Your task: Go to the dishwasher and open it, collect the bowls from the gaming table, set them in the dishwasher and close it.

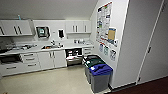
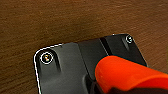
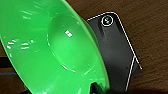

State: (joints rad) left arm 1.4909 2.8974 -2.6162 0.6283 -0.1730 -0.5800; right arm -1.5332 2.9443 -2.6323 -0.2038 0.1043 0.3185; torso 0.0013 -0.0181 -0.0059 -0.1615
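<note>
The dishwasher (image 1: 73,56) stands open under the far counter, its dark inside and racks showing and its steel door let down. A bright green bowl (image 3: 50,47) looms large and tilted in the right wrist view, above brown floor; my right gripper (image 3: 96,88) is shut on its rim. In the left wrist view an orange dish (image 2: 125,72) hangs over the same brown floor, with my left gripper (image 2: 106,88) shut on it. The gaming table is out of view.
Dark-green and blue-lidded bins (image 1: 98,73) stand against the right wall just right of the dishwasher. White cabinets and a counter with a sink (image 1: 50,47) run along the back. A white wall corner (image 1: 125,50) juts in on the right. The pale floor (image 1: 52,81) leads toward the dishwasher.
</note>
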